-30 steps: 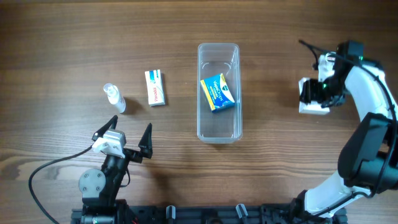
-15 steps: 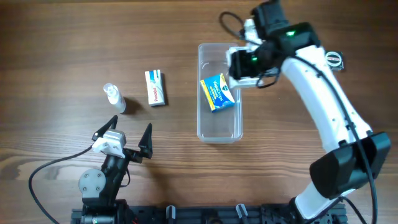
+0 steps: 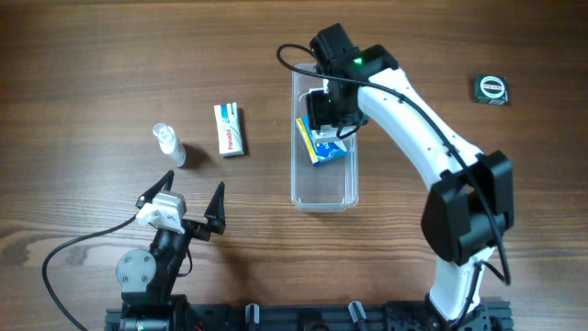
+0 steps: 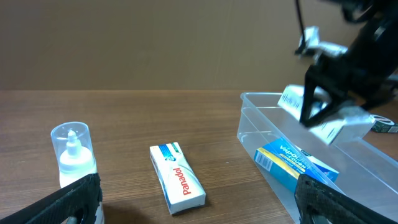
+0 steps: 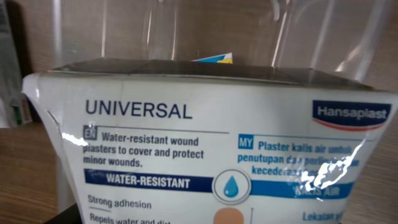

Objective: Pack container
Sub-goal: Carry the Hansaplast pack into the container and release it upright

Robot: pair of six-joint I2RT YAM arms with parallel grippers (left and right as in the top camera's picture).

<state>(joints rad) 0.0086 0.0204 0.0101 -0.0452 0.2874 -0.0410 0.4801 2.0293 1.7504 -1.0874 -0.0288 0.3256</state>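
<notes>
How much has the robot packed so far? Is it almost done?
One blue box lies in the container. The right hand holds a plasters box over it. The Panadol box and small bottle wait on the table, so roughly half is left. The left hand is open, holding nothing.

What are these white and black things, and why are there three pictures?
They are two robot arms at a wooden table. One picture looks down from above; the other two come from cameras on the wrists. The right pincer holds a plaster box over the container, a long clear tub with a blue box inside. The left pincer is open and empty. Also on the table are a Panadol box and a small clear bottle.
</notes>
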